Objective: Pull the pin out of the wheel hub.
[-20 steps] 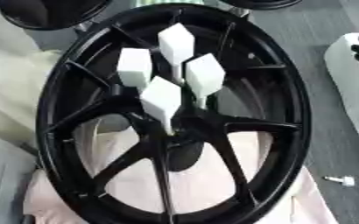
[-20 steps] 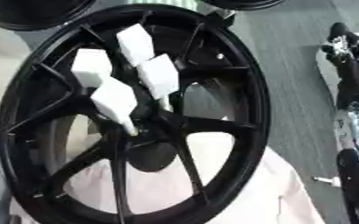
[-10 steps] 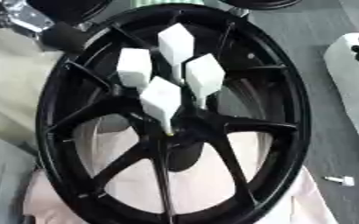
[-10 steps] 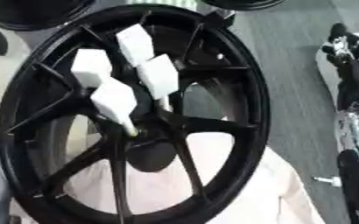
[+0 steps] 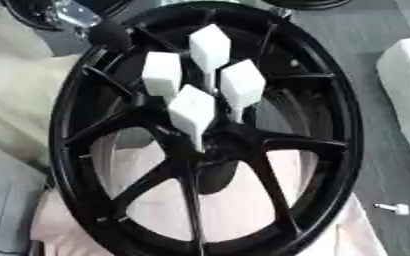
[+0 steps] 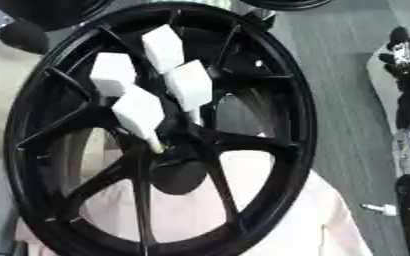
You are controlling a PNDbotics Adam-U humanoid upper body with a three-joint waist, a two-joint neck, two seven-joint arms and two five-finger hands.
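A large black wheel (image 5: pixel 331 120) lies on a pale pink cloth. Several white pins with blocky heads stand in its hub (image 5: pixel 210 145): the nearest pin (image 5: pixel 191 111) in front, one pin (image 5: pixel 242 84) to its right, others behind. My left hand (image 5: pixel 109 33) comes in at the upper left as a black rounded tip beside the wheel's rim, below a silver wrist part (image 5: pixel 68 12); it touches no pin. My right hand (image 6: pixel 403 47) rests at the right edge, fingers relaxed, away from the wheel.
A small white pin-like piece (image 5: pixel 392 208) lies on the grey floor to the right of the wheel. Another black wheel (image 6: pixel 51 10) sits at the top left. A white object (image 5: pixel 405 95) stands at the right edge.
My left hand has come in from the upper left corner and moved down and right to the wheel's rim. The pins and the right hand have not moved.
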